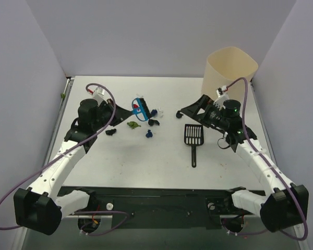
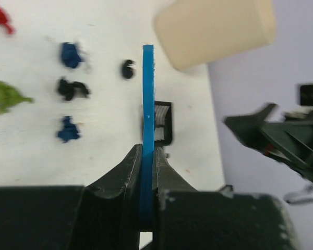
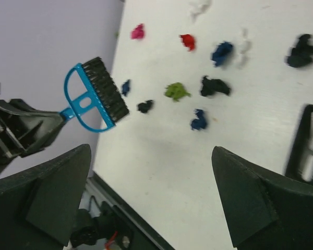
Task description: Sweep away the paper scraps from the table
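Several tiny paper scraps in green (image 1: 133, 124), blue (image 1: 149, 134) and black (image 1: 111, 133) lie scattered on the white table (image 1: 146, 166). My left gripper (image 1: 126, 110) is shut on the handle of a blue hand brush (image 1: 138, 107), which hangs just left of and above the scraps. In the left wrist view the brush (image 2: 147, 104) stands edge-on between the fingertips of the left gripper (image 2: 147, 151). My right gripper (image 1: 187, 112) is open, with nothing between the fingers of the right gripper (image 3: 151, 156). In the right wrist view the pink (image 3: 138, 32), red (image 3: 187, 41) and green (image 3: 176, 91) scraps show.
A black slotted scoop (image 1: 194, 136) lies flat on the table just below the right gripper, handle toward the near edge. A tall beige bin (image 1: 230, 67) stands at the back right corner. Pale lilac walls enclose the table on three sides.
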